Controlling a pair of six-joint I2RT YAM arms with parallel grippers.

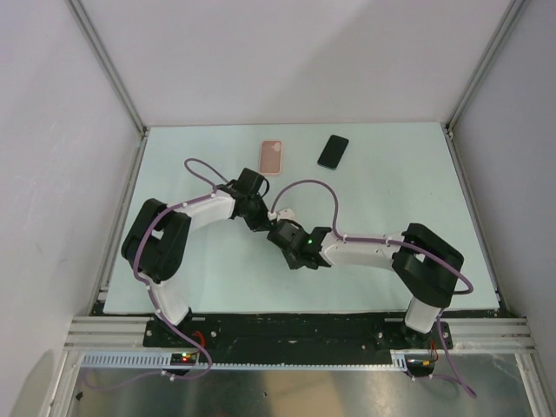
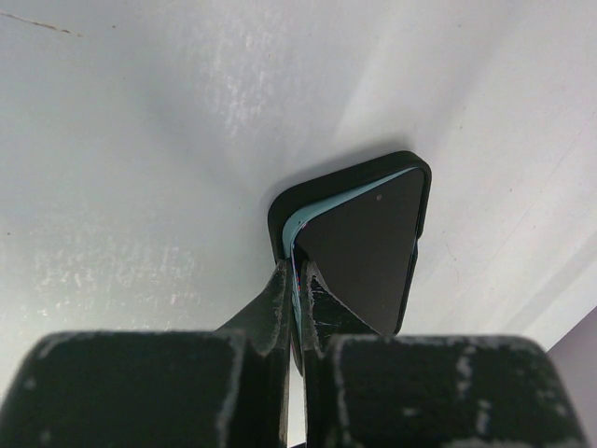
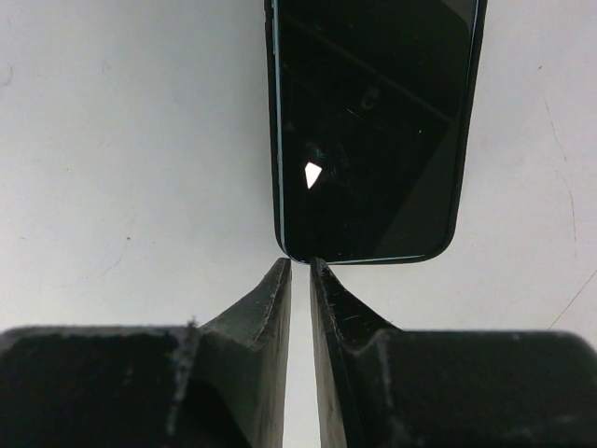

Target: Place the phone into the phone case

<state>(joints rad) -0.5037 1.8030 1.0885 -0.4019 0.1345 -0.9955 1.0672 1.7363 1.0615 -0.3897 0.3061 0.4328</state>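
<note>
The left gripper (image 2: 297, 273) was clamped shut on the phone's (image 2: 366, 245) edge. The right gripper (image 3: 300, 265), nearly closed, held nothing, its tips just short of the phone.

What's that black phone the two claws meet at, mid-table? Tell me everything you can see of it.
The slim black glass-fronted phone lies screen up on the white table. Its corners are rounded, and its glossy dark screen mirrors a small spot of light. A black matte phone case rims it, and at one corner a pale teal edge shows above that rim. The left gripper is closed on that corner. The right gripper, nearly closed and holding nothing, sits just off the phone's short end.
</note>
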